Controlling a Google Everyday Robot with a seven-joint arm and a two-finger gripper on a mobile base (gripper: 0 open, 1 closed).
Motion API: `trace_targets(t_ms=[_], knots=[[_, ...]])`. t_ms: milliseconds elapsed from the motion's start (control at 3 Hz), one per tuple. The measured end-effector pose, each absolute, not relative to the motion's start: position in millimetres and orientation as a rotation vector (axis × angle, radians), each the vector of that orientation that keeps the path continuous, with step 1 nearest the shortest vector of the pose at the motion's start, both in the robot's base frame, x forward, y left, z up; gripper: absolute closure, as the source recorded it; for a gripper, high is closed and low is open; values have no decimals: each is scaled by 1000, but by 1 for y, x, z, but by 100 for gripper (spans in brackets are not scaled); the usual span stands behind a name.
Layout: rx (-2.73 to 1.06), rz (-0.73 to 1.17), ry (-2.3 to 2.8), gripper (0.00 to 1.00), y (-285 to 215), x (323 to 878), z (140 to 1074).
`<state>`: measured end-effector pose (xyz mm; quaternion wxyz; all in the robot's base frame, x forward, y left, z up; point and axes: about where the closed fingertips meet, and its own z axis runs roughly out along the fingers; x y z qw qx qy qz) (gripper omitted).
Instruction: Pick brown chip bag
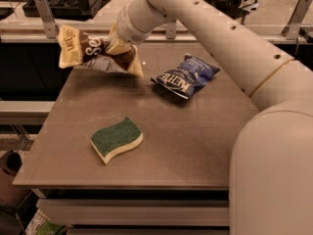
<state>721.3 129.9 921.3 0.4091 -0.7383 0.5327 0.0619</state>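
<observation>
**Camera view.** We take the green sponge [116,139] as our landmark. It is wavy in outline, with its green scouring face up and a pale yellow body beneath, and it lies flat on the brown table [195,146], toward the near-left part of the top.

Beyond the sponge and slightly to its left, near the table's far-left corner, we find the gripper [120,48]. It sits at the end of the white arm [220,28], which reaches in from the right foreground and passes beyond the sponge.

The gripper is closed on the brown chip bag [80,45]. The foil is pinched and crumpled near the bag's middle, with the pale tan right end hanging free beyond the tool, and little of the tool itself shows.

From the grip the bag stretches leftward, farther left than the sponge. Its dark-brown face with large white lettering is turned toward us, and its other tan end juts past the table's left edge. A silvery underside shows along its lower edge — we cannot tell whether that edge touches the tabletop.

Beyond the sponge and to its right lies the blue Kettle chip bag [186,76] — flat on the table, white lettering up, well apart from both the sponge and the brown chip bag.
</observation>
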Motion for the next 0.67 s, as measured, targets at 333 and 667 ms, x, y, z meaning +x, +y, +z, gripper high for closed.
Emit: trace_targets(t_ms=[333,667], knots=[[-1811,87,1306,100,107,714,953],[-1780,31,1282,100,90,714,983]])
